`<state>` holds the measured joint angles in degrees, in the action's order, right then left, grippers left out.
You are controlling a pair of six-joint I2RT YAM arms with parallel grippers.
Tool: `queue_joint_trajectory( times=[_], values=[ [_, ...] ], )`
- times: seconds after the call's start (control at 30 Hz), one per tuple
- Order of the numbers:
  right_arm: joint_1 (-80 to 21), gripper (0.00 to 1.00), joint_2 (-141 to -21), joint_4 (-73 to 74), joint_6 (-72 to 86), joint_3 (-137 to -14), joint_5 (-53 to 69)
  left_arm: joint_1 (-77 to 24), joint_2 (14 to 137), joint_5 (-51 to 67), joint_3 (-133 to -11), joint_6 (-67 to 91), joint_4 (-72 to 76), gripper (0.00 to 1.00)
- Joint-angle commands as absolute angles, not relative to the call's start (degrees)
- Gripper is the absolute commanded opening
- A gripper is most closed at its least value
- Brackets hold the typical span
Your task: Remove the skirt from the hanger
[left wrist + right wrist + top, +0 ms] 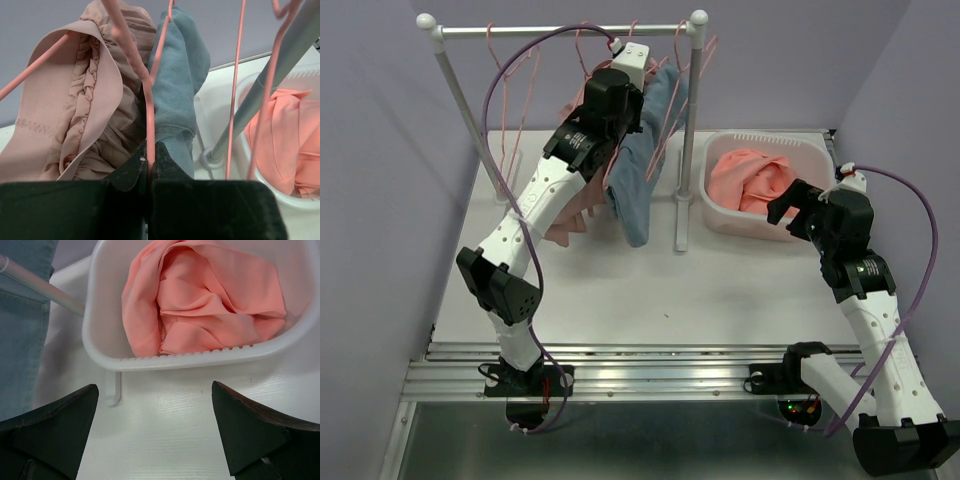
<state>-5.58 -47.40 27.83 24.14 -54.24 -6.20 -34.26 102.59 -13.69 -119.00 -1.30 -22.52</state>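
Left gripper (149, 162) fingers (131, 172) are pressed together on the pink hanger (149, 125) wire. The desk (670, 290) carries a rack (560, 31) and a white basket (770, 137) holding salmon cloth (200, 295). The beige skirt (85, 100) hangs on the rack beside a blue garment (180, 85), long axis vertical, waistband up, hem towards the desk. The top view hides most of the skirt behind the left arm; the left wrist view shows its gathered elastic waistband. Right gripper (154, 386) fingers are spread, just before the basket.
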Motion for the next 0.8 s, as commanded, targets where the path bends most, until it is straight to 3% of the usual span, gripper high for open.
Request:
queue_joint_trajectory(
  times=[0.0, 0.47, 0.77],
  values=[
    [-5.27, 1.0, -47.02, 24.79, 22.94, -53.53, -4.4, -34.19, 94.67, -13.71, -118.83, -0.62, -16.53, 0.0],
    [-5.27, 1.0, -45.62, 23.2, 21.8, -53.09, 3.78, -37.79, 81.31, -17.92, -111.81, 1.76, -14.5, 0.0],
    [-5.27, 1.0, -42.89, 22.32, 16.19, -52.03, 16.76, -42.0, 69.01, -27.67, -92.39, 11.5, -13.62, 0.0]
  ],
)
